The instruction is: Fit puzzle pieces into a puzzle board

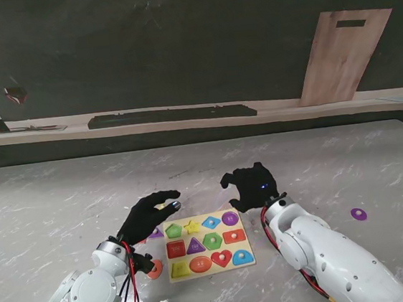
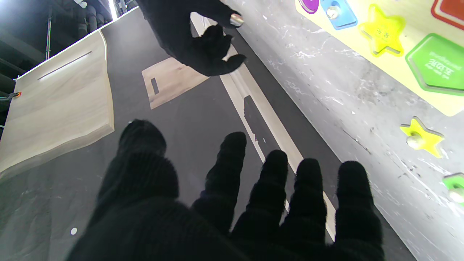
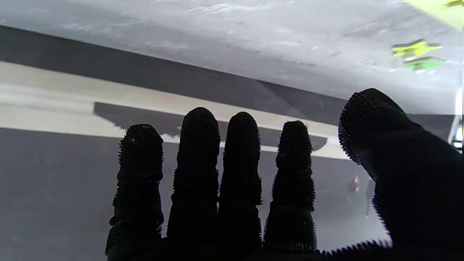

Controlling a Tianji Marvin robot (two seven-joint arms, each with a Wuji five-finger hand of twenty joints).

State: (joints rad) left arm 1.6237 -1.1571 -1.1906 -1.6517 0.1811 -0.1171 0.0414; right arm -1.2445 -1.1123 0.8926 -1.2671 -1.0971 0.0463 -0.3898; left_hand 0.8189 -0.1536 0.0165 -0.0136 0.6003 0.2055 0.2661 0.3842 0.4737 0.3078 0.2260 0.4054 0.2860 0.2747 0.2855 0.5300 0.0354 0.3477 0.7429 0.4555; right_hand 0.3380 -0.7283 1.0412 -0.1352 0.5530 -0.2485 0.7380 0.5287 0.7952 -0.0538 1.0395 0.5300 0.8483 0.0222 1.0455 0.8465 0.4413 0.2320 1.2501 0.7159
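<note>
**Loose pieces wait off the board's far left corner**

Both forearms fill the near corners of the stand view. My left hand (image 1: pixel 149 213) hovers over the board's far left corner, fingers reaching forward and apart, holding nothing I can see. My right hand (image 1: pixel 249 185) hangs past the board's far right corner, fingers loosely curled, also empty as far as I can tell. Between them lies the board (image 1: pixel 205 244) on the table (image 1: pixel 63 201), with coloured shapes in its slots; whether each slot holds a piece or only a print I cannot tell from here. A purple disc (image 1: pixel 358 214) lies well apart to my right, and an orange piece (image 1: pixel 155 269) and a purple piece (image 1: pixel 156 233) sit just off the board's left edge, partly hidden by my left wrist.

Left wrist view: my fingers (image 2: pixel 232 170) are spread, nothing between them. It shows what the stand view hides under my hand: a loose yellow star (image 2: pixel 422 136) with a metal knob and a green piece (image 2: pixel 455 186), both on bare table near the board's corner. I judge the star is the nearest pick; I should lower, pinch its knob, then square its points with the star slot before pressing.

Right wrist view: four fingers (image 3: pixel 197 166) upright side by side, thumb apart, empty. The star and green piece show only as blurs.
</note>
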